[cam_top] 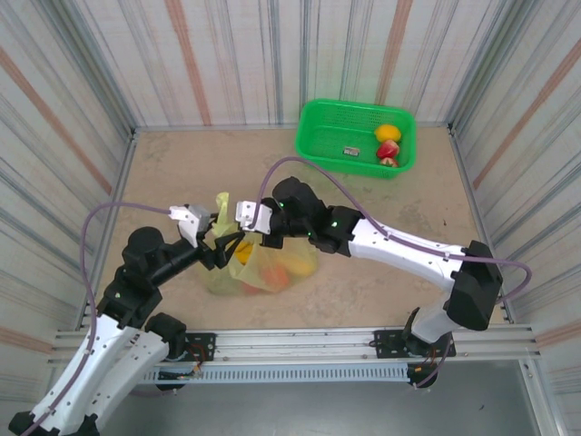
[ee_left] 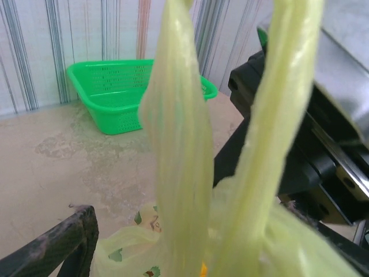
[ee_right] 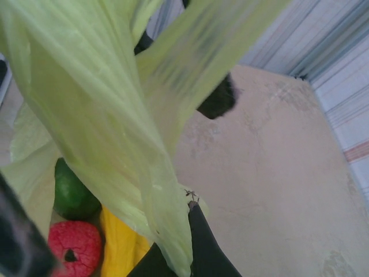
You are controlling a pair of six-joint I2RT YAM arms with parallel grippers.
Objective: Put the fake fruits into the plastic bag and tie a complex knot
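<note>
The plastic bag [cam_top: 259,268] sits on the table between the arms, with orange and yellow fake fruits [cam_top: 275,266] showing through it. Its two handles [ee_left: 179,133] stand stretched upward in the left wrist view. My left gripper [cam_top: 218,252] is open at the bag's left side; one dark finger [ee_left: 63,245] stands apart from the handles. My right gripper [ee_right: 193,231] is shut on the bag's film. Inside the bag lie a green fruit [ee_right: 72,193], a red one [ee_right: 75,245] and a yellow banana [ee_right: 118,245].
A rigid green mesh basket [cam_top: 327,127] stands at the back right and holds a yellow lemon [cam_top: 388,133] and red strawberries [cam_top: 388,153]. Striped walls close the table on three sides. The right arm's black body [ee_left: 323,144] is close beside the handles.
</note>
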